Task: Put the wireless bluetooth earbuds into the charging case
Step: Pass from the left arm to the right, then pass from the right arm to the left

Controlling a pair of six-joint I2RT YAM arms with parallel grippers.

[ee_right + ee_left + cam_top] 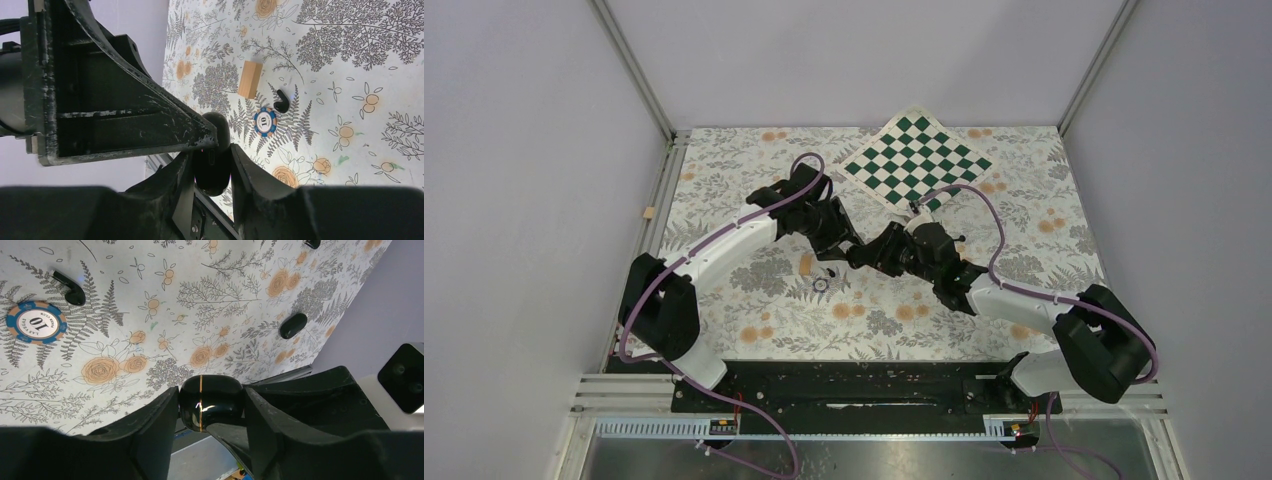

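Left gripper (210, 407) and right gripper (212, 162) both clamp the shut case (220, 392), contents hidden; a bud (73, 291) lies beside the chip (36, 321).

Bright, even light, soft shadows; glare on charging case (212, 400); wrist views warped at edges.

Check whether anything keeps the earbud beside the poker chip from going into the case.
Yes: the case itself looks shut, its lid closed along the gold seam. It is off the table, clamped by the left gripper and the right gripper. The earbud lies free on the table by the poker chip; nothing covers it.
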